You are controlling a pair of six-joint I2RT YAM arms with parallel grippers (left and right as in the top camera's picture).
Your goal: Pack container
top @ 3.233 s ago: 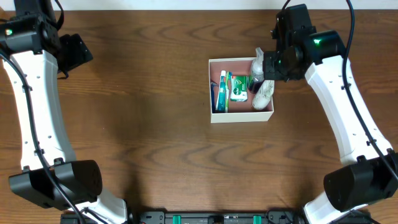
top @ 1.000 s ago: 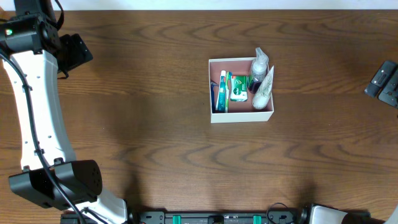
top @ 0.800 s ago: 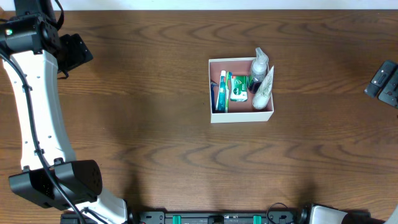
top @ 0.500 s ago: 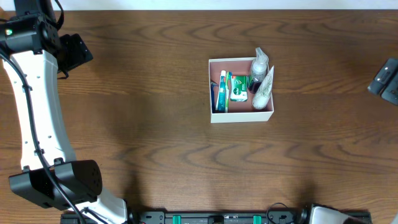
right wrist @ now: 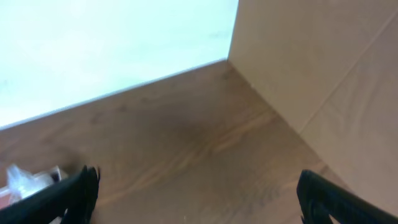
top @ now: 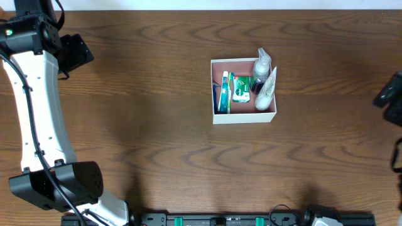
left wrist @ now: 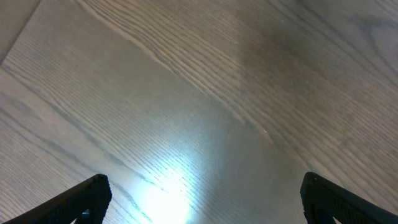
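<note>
The container [top: 244, 118] is a shallow square box with white walls and a dusty pink-brown floor. It sits flat and open-topped on the surface [top: 157, 132], right of centre and toward the far edge, its sides roughly square to the surface's edges. Along its left wall lies a blue and white tube [top: 222, 94], with a green packet [top: 240, 93] beside it. On the right side a dark bottle [top: 258, 82] and clear bags [top: 266, 91] stand, poking over the far right rim.
</note>
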